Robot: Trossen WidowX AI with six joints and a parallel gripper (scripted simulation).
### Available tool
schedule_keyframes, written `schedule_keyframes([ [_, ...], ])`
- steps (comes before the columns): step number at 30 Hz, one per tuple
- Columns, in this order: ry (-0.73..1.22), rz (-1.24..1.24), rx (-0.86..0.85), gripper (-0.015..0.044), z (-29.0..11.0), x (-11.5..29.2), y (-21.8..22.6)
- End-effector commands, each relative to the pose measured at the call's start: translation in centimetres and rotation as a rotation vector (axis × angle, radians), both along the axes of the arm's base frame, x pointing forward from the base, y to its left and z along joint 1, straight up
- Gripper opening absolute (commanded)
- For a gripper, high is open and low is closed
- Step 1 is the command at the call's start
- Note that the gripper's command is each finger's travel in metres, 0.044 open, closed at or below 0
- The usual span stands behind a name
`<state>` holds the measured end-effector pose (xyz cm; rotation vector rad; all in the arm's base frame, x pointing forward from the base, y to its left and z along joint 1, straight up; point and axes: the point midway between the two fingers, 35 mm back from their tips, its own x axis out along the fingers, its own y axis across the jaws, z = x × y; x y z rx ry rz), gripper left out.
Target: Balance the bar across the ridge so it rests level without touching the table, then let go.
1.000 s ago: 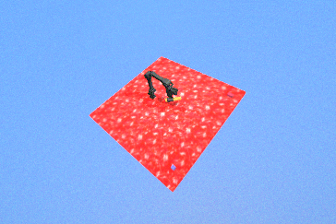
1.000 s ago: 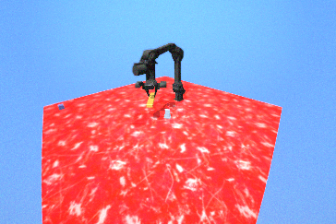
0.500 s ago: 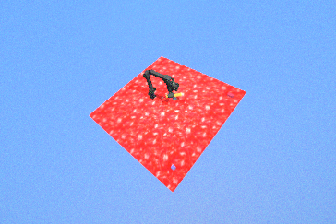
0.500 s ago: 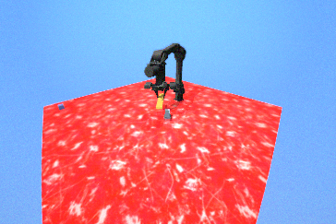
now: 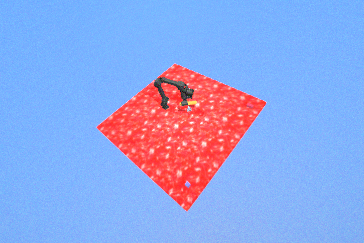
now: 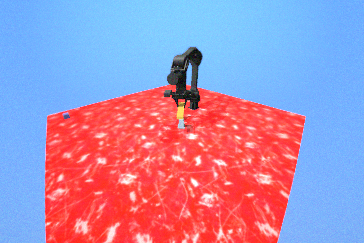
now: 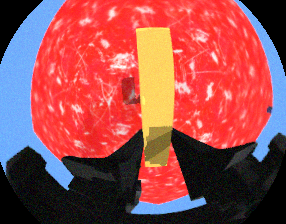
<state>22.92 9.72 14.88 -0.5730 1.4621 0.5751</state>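
Bar [image 7: 154,92] clamped in gripper [image 7: 156,156]; sticks fwd; ridge [image 7: 129,91] just left.

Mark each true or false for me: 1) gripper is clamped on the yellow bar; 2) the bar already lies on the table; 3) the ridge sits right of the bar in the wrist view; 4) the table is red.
1) The gripper is shut on the yellow bar: true.
2) The bar lies on the table: false, it is held between the fingers, above the surface.
3) The ridge is right of the bar in the wrist view: false, it shows just left of the bar.
4) The table is red: true.
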Motion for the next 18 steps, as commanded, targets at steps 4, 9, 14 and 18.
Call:
schedule_keyframes([
  [4,0.003,-0.004,-0.001,0.0,-1.1,-0.2,0.2],
  [9,0.002,-0.004,-0.001,0.0,-1.9,-0.1,0.2],
  [14,0.002,-0.004,-0.001,0.0,-2.8,-0.1,0.2],
  [18,0.002,-0.004,-0.001,0.0,-3.4,-0.1,0.2],
])
